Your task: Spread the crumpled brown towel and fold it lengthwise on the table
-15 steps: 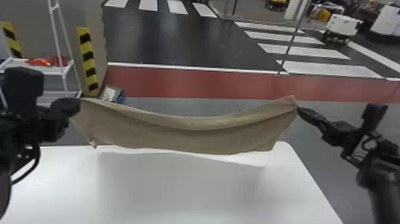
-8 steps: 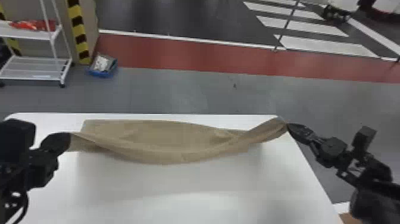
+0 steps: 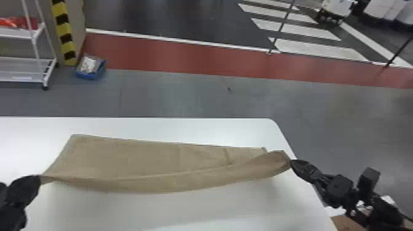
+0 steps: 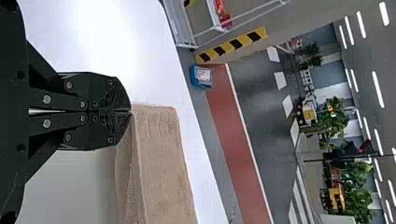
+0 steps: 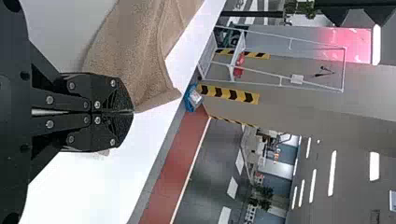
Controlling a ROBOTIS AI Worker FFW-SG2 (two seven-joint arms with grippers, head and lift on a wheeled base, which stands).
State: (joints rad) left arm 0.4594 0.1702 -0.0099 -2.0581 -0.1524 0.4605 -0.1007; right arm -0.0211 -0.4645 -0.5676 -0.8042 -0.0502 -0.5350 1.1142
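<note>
A white table (image 3: 172,127) with a rounded far right corner is seen. On it, the far part of the brown towel (image 3: 129,156) is spread near the far edge, creased toward the right.

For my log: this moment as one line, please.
left gripper: jaws shut on brown towel, left end | right gripper: jaws shut, right end | far side on white table | fold unfinished

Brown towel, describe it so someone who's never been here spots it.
Start at the white table before the robot. Stretched sideways over it is the brown towel, its near edge held by the left gripper and the right gripper. Soft tan cloth sets it apart from white tabletop and black grippers.
</note>
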